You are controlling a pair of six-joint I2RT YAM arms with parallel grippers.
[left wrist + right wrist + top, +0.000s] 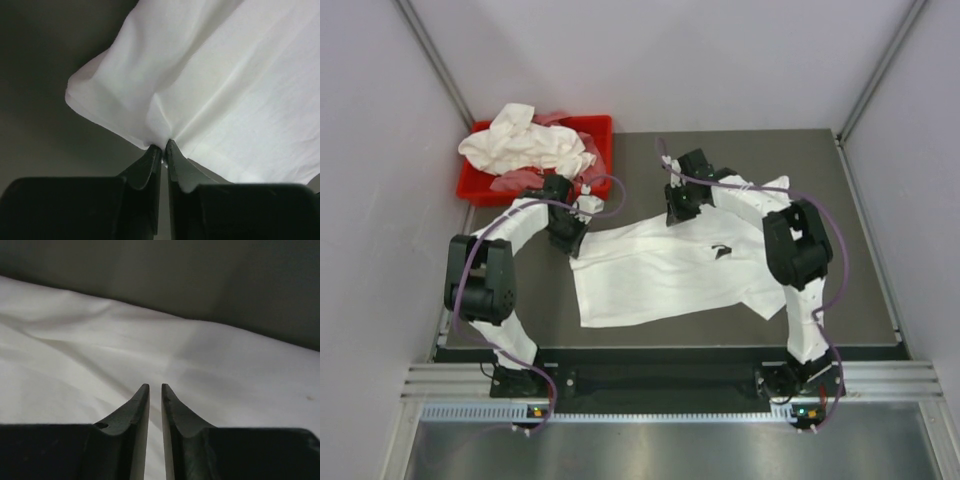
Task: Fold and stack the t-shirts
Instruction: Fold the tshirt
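One white t-shirt [660, 270] lies spread out on the dark table [820, 170]. My left gripper [570, 240] is at its far left corner. In the left wrist view the left gripper [163, 145] is shut on a pinch of this t-shirt [225, 75], and the cloth gathers into its tips. My right gripper [676, 212] is at the shirt's far edge. In the right wrist view the right gripper [155, 386] stands over the smooth cloth [100, 350], jaws a narrow gap apart with nothing pinched. More crumpled white t-shirts [525, 145] are heaped in a red bin [600, 125].
The red bin sits on the table's back left corner and also holds some pinkish cloth [510, 182]. A small dark mark [720, 250] shows on the spread shirt. Grey walls close in on both sides. The right arm's elbow [800, 250] hangs over the shirt's right end.
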